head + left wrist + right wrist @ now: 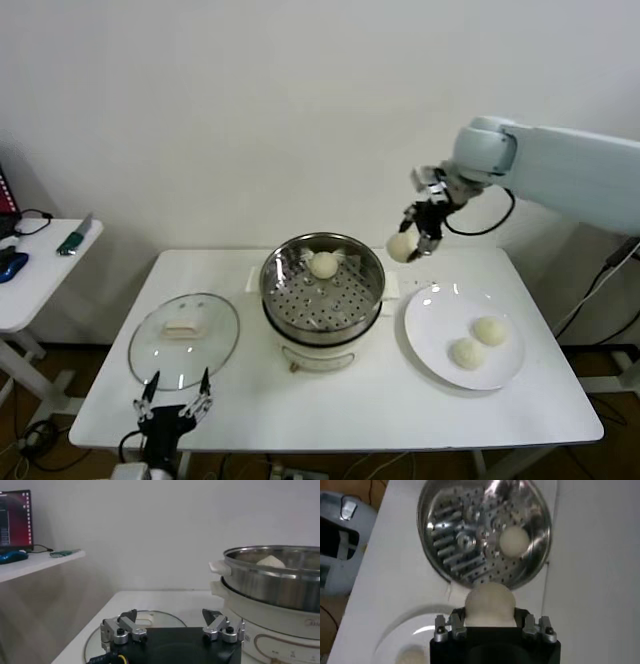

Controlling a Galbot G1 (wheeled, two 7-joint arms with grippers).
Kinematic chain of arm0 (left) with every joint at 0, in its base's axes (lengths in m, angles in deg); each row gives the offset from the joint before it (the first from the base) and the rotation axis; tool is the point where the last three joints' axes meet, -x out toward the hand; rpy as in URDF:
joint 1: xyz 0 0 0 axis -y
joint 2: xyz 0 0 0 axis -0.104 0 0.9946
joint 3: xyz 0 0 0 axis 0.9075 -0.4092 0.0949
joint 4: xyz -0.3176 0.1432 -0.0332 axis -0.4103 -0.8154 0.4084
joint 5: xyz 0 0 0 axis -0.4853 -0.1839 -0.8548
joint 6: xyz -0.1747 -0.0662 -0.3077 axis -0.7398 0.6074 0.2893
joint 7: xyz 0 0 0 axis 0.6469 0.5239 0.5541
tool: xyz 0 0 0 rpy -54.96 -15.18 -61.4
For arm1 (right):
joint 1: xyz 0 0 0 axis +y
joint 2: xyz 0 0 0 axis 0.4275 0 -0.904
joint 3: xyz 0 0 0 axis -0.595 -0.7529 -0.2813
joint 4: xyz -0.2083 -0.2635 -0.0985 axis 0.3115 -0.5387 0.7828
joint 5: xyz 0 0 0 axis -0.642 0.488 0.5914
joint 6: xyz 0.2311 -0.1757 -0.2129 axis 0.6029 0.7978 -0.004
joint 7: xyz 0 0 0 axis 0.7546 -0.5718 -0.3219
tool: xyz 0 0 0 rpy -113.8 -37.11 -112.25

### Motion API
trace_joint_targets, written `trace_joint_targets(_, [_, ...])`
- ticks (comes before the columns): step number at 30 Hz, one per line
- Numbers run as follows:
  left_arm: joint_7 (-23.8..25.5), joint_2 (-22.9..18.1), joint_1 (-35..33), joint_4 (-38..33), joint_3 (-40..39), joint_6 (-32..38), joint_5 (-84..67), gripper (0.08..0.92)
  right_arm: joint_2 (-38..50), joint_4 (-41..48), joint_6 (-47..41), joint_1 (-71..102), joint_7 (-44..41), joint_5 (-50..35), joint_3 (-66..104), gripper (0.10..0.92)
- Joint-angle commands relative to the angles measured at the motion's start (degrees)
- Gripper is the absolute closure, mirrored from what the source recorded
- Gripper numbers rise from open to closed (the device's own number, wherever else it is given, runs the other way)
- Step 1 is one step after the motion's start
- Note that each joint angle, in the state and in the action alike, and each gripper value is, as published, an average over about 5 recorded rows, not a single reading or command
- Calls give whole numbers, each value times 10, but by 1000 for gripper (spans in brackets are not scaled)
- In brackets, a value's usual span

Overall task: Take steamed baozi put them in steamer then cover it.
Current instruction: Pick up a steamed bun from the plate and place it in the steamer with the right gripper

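Note:
The steel steamer stands mid-table on its white pot base, with one steamed baozi inside at the back. My right gripper hangs above the table just right of the steamer's rim, shut on a second baozi. In the right wrist view that bun fills the jaws, with the perforated basket and its bun below. Two more baozi lie on the white plate. The glass cover lies flat at the left. My left gripper waits open near it.
A small side table with a blue object and a tool stands off to the left, with a lit screen on it. The steamer's wall rises to the right of my left gripper. A black cable hangs from the right arm.

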Motion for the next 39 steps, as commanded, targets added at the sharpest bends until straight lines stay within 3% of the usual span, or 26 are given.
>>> trace_joint_targets(1, [1,1,3,0,0,-2,-1,177,-134,-19,-31,-34,19,-81,9,379])
trace_joint_targets(16, [0,8,16,13,7,-2,-12,177,-282,95,-51,102,72,-9,1,368])
trace_joint_targets(24, [0,8,17,19,7,-1,-12,177,-304,150,-50,147,85,24,5,354])
trace_joint_targets(39, [-1,4,12,15,6,1,-12,177,-311,172,-56,178,101,33,7,347])
